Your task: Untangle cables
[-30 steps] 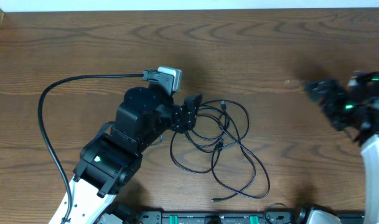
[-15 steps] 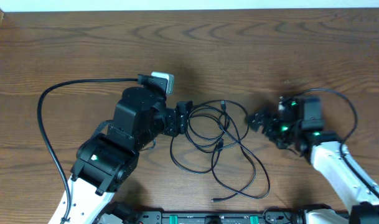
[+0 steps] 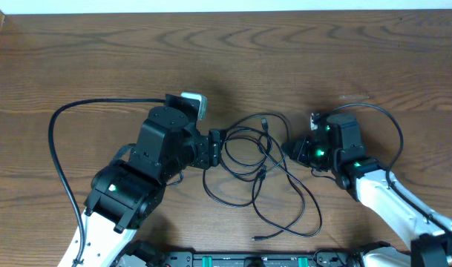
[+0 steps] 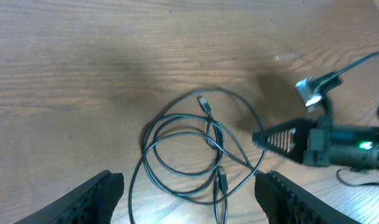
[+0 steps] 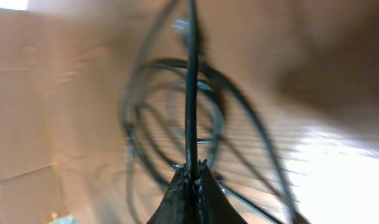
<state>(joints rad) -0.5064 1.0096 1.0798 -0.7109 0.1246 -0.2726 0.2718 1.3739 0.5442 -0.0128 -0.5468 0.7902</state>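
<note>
Cables (image 3: 263,172) lie as one knot of overlapping black loops about the middle of the surface (image 3: 99,52), a little closer to the near edge than the far one. A loose tail trails toward the near edge and ends in a small plug (image 3: 257,238).

The left pincer (image 3: 214,142) stands at the left side of the loops, and its own wrist view shows the fingers spread wide with nothing between them. The right pincer (image 3: 291,148) is at the right side of the loops, its fingers pressed together to a point. In the blurred right wrist view a strand seems to run out from the tips, but I cannot tell whether it is truly nipped.

The step in hand looks like taking hold with the right pincer alone to draw the cable away. To do it well, that pincer should grip a single strand, not a crossing, low against the wood. It should then pull slowly toward the far right, so the free ends slide through rather than tighten the knot.
</note>
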